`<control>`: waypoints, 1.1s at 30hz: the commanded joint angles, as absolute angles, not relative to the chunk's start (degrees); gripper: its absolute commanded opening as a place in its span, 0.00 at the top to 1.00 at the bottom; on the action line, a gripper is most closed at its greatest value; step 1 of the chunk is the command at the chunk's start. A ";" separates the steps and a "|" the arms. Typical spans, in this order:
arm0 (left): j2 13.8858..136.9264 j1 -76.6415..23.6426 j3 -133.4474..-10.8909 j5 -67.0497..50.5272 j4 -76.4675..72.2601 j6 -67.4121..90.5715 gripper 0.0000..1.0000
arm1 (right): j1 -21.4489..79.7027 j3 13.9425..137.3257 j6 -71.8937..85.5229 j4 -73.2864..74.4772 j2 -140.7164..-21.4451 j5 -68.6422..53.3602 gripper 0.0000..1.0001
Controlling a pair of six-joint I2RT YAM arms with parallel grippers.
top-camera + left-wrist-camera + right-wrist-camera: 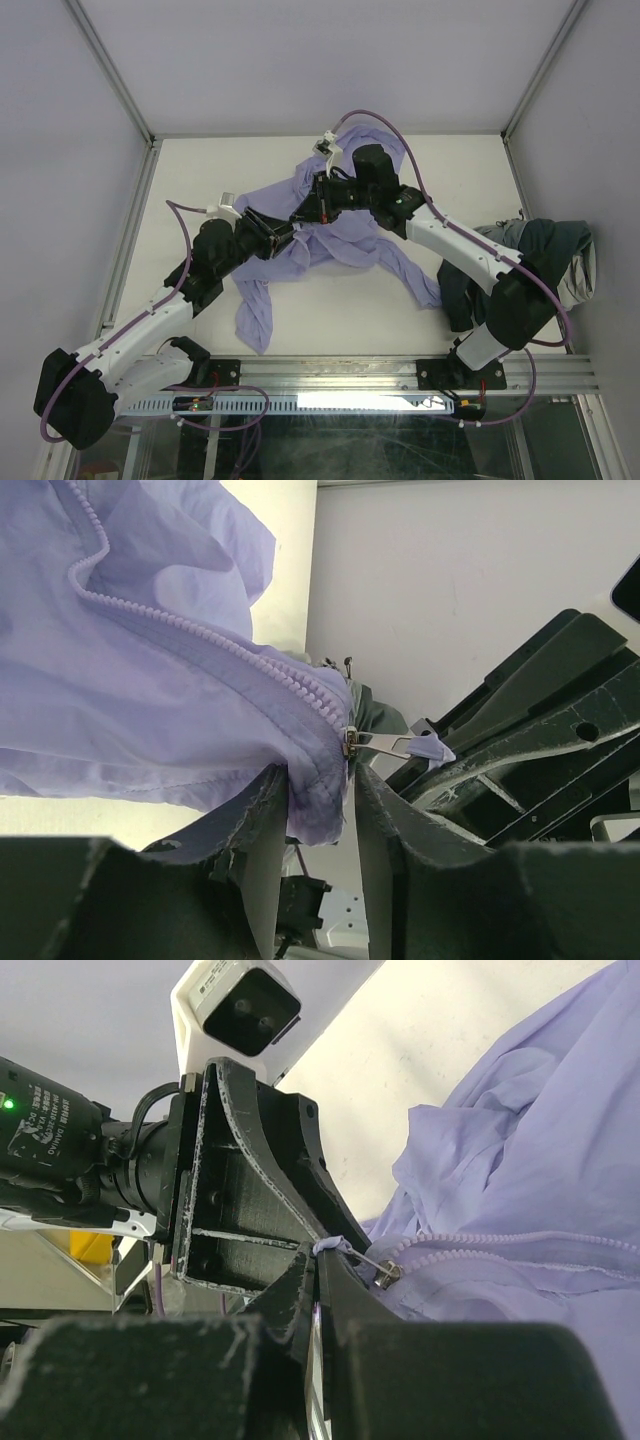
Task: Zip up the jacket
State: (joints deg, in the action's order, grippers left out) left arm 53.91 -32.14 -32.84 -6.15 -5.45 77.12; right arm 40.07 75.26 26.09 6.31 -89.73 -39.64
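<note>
**Slider pinched at the hem, whole zip still to run**

Seen from the top, the jacket (345, 245) lies crumpled at the middle of the table (480, 190). One sleeve trails toward 7 o'clock and another toward 4 o'clock. A dark bunched garment (545, 255) sits at the 3 o'clock edge, well apart from the work.

Both arms meet over the lavender cloth. The left gripper (318, 805) is closing on the jacket's bottom edge, just below the slider (350, 742). The right gripper (318, 1260) is pinching the small pull tab (335, 1247), with the slider just beyond its tips at 3 o'clock. In the right wrist view the zipper teeth (500, 1248) seem to part past the slider, so I judge the closing has barely begun.

Risks from here:
- The tab is tiny and held only at the fingertips, so a hard or skewed tug could slip it free.
- If the left pinch gives, the whole jacket will drag along and the slider will not travel.
- Loose, wrinkled cloth beside the teeth could feed into the slider and jam it.
- The two grippers sit nearly touching, so an off-line pull could knock them together.
</note>
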 commanded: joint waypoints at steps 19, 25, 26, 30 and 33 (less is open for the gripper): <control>55.98 -31.55 -39.56 -21.40 -0.03 60.86 1.00 | 32.17 84.05 22.73 12.02 -92.17 -23.53 1.00; 59.52 -31.51 -45.71 -30.88 10.05 50.16 1.00 | 29.37 86.25 22.88 12.62 -95.58 -18.06 1.00; 60.04 -31.54 -46.51 -31.67 12.33 48.37 1.00 | 29.17 86.30 22.80 12.57 -95.76 -17.98 1.00; 61.64 -31.49 -49.91 -29.43 24.93 41.02 1.00 | 28.57 86.29 19.29 12.76 -95.57 -21.00 1.00; 63.17 -31.18 -52.75 -23.60 33.40 36.51 1.00 | 29.19 86.83 15.02 15.64 -94.97 -28.68 1.00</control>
State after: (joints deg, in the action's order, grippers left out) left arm 63.18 -30.26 -48.97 -18.41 13.85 46.39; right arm 33.76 82.43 21.98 21.30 -95.37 -33.04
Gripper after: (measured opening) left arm 0.020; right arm 0.005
